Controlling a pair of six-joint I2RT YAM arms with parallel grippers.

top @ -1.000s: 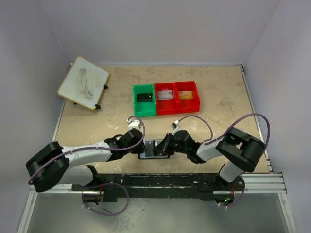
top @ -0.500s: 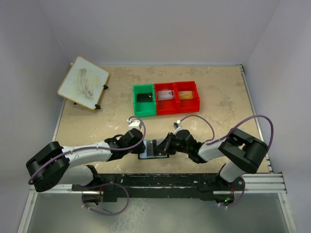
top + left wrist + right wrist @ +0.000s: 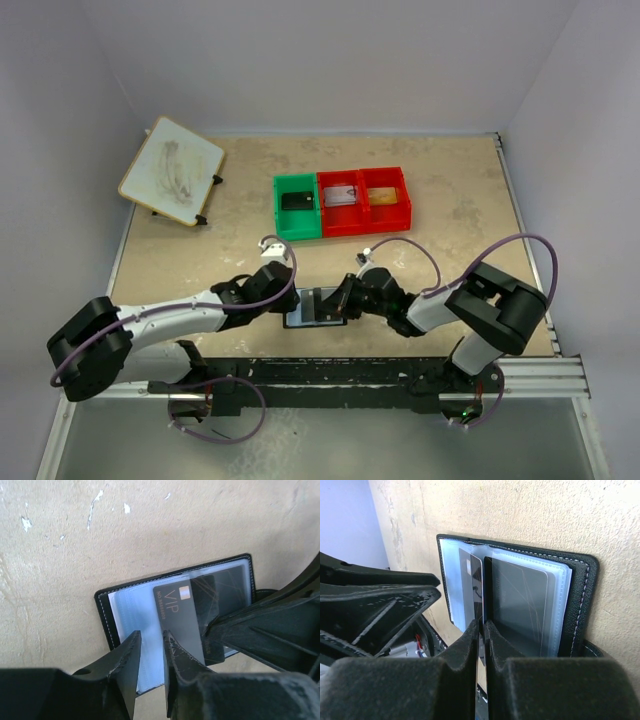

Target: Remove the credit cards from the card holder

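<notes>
The card holder [image 3: 310,308] lies open near the table's front edge, black outside and pale grey-blue inside [image 3: 132,605]. A dark credit card marked VIP [image 3: 180,617] lies tilted across it, partly out of its pocket. My right gripper [image 3: 481,629] is shut on the edge of a black card just right of that one; its fingers show in the left wrist view [image 3: 260,625]. Another dark card [image 3: 520,605] sits in a clear sleeve on the holder's right half. My left gripper [image 3: 151,642] is narrowly open over the holder's left half, its right finger beside the VIP card and nothing between its fingers.
A green bin [image 3: 297,205] and a red two-part bin [image 3: 365,200] stand behind the holder, each holding small items. A framed board [image 3: 172,170] lies at the back left. The table's front edge and metal rail [image 3: 330,370] run just below the holder.
The left arm's rear links have shifted slightly to the left. Both grippers and the holder stay nearly where they were.
</notes>
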